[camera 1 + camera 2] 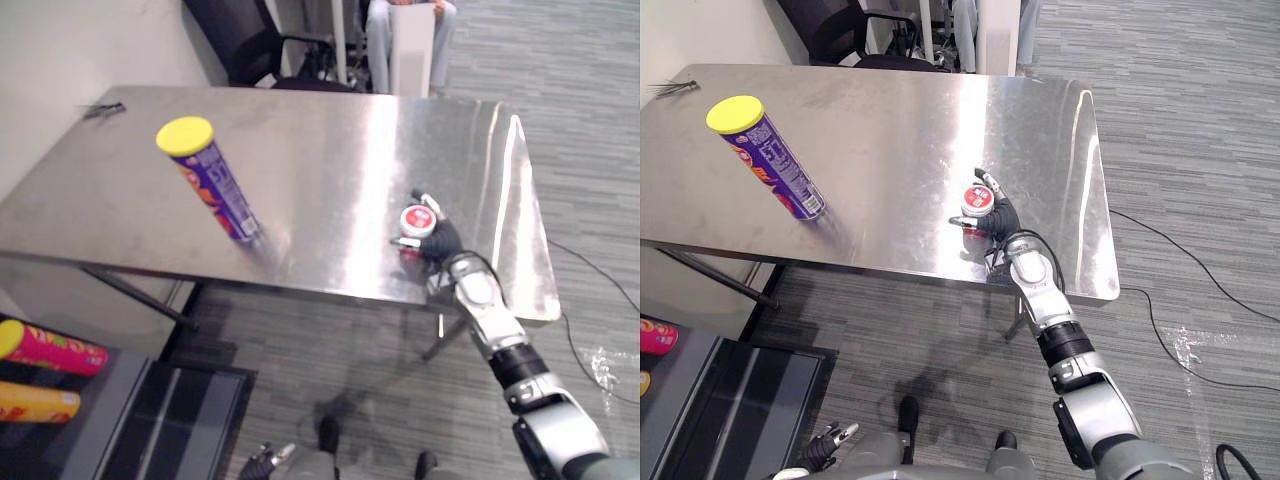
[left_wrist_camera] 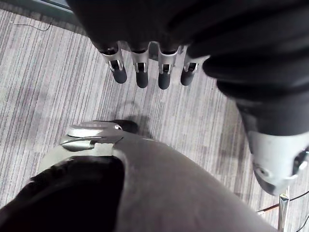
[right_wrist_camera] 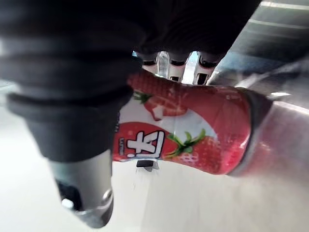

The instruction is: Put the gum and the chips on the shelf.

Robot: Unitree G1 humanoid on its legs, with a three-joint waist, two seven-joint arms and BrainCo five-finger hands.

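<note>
The chips can (image 1: 215,185), purple with a yellow lid, stands upright on the left part of the steel table (image 1: 330,150), with no hand near it. The gum bottle (image 1: 417,220), red with a white and red cap, stands near the table's front right edge. My right hand (image 1: 445,240) is closing on it, fingers and thumb still nearly open round its sides. The right wrist view shows the gum's strawberry label (image 3: 193,130) in plain view between the thumb and fingers. My left hand (image 2: 140,72) hangs low above the carpet, fingers relaxed and holding nothing.
A dark shelf unit (image 1: 190,410) stands at the lower left, with a red can (image 1: 55,350) and a yellow can (image 1: 35,402) on it. A seated person (image 1: 410,40) and a black chair (image 1: 250,40) are beyond the table's far edge. A small dark object (image 1: 105,108) lies at the far left corner.
</note>
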